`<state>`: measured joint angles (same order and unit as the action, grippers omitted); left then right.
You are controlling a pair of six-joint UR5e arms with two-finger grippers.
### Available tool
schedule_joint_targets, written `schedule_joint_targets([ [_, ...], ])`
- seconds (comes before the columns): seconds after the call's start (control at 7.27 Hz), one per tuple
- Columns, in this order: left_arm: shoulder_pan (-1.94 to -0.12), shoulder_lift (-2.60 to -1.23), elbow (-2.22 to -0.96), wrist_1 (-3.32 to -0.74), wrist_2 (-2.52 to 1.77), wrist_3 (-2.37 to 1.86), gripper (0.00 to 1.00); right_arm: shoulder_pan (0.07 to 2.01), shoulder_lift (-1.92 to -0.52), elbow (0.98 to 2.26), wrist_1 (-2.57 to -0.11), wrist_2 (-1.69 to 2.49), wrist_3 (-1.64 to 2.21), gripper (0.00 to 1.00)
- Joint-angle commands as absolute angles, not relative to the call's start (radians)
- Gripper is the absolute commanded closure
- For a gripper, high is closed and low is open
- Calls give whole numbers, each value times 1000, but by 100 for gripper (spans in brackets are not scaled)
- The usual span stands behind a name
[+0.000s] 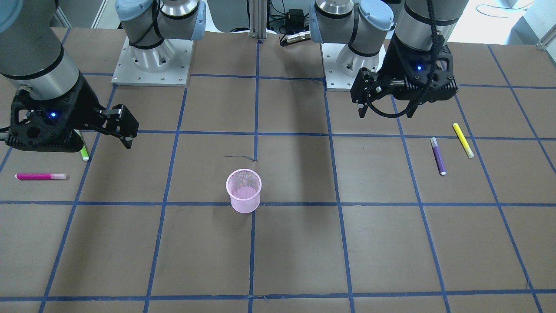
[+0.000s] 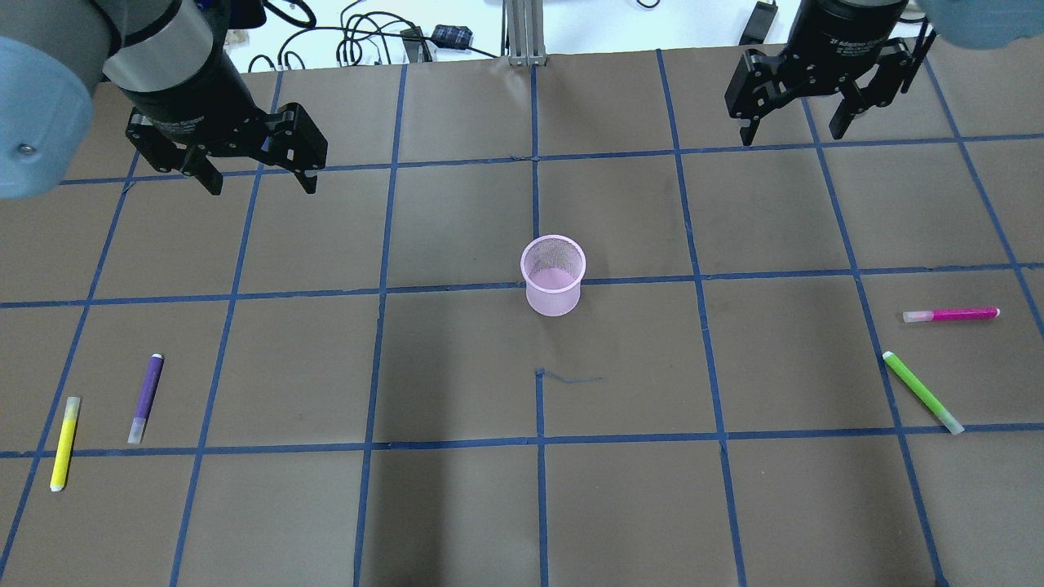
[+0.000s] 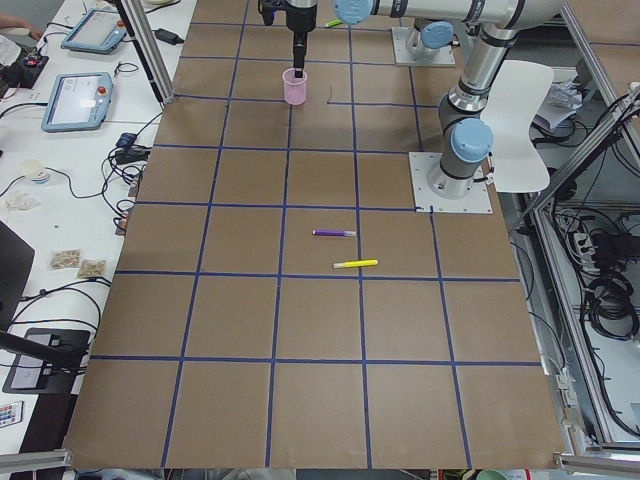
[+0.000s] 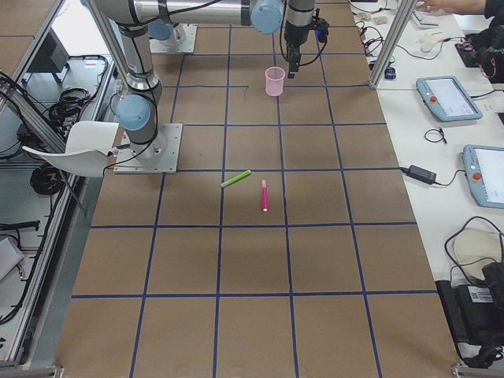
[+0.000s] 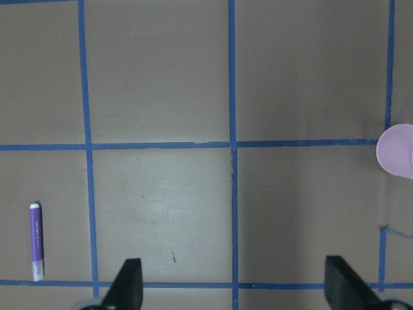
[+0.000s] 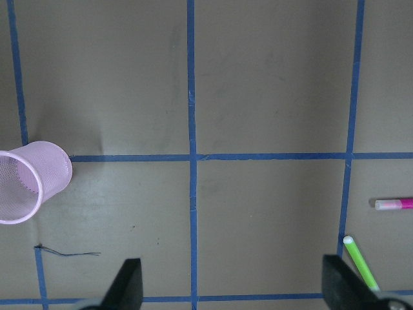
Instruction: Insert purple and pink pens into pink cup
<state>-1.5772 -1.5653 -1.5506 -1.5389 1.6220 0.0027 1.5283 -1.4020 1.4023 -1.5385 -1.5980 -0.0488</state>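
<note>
Yellow pen (image 2: 64,444), green pen (image 2: 922,392) flat on brown table (image 2: 457,514), well apart; dark thread (image 2: 571,377) near centre.

Pink cup (image 2: 554,285): fine mesh, matt, walls opaque as I view it. Table (image 2: 457,505) beneath the cup: matt brown paper-like cover, lines of smooth blue tape (image 2: 457,446). Purple pen (image 2: 146,397) and pink pen (image 2: 951,314), well apart from the cup on opposite sides: smooth plastic, frosted-looking caps. Left gripper (image 2: 262,188), right gripper (image 2: 792,137), either side of the cup: matt black casing.

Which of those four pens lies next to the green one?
The pink pen, beside the green pen on the robot's right side; the purple pen and yellow pen lie together on its left.
</note>
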Motion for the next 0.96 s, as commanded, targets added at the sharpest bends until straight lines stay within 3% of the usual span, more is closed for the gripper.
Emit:
schedule_joint_targets([
  [0.0,-1577,-1563,-1551,-1539,1621,3,0,1531,-1401,1404,-1540,-1597,-49,2],
  [0.55,-1577,-1562,-1551,-1534,1624,5,0,1531,-1396,1401,-1537,-1598,-83,0],
  [0.83,-1565,-1563,-1543,-1536,1623,8,0,1476,-1404,1399,-1516,-1656,-345,0],
])
